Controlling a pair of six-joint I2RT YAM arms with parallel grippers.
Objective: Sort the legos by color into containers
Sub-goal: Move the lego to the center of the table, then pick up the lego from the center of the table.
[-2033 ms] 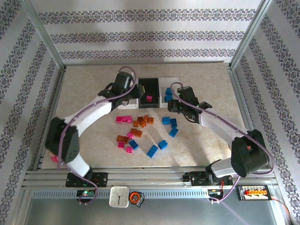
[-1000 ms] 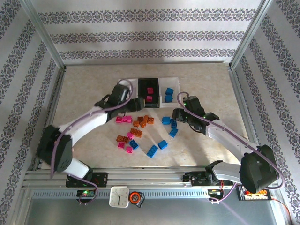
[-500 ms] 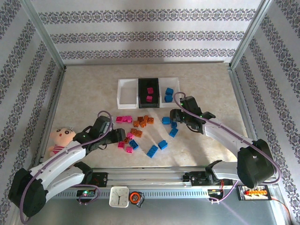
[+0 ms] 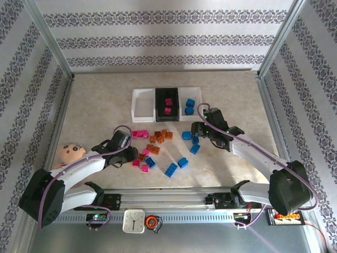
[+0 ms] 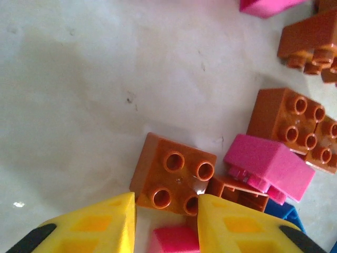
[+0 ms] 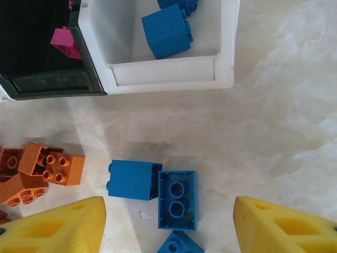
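Left tool, jaws narrow, grip unclear, noses a light, rigid, slick orange brick, so pinch its flat sides; right tool hangs open.

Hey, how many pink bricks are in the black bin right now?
2. One small pink studded plastic brick lies around the middle of the black rectangular plastic bin, the other just nearer, toward its near end. Its near wall may hide more.

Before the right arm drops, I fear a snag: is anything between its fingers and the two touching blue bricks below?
Nothing visible does. The right gripper is open above the two blue bricks, which lie between its fingers. The orange bricks sit off to the side.
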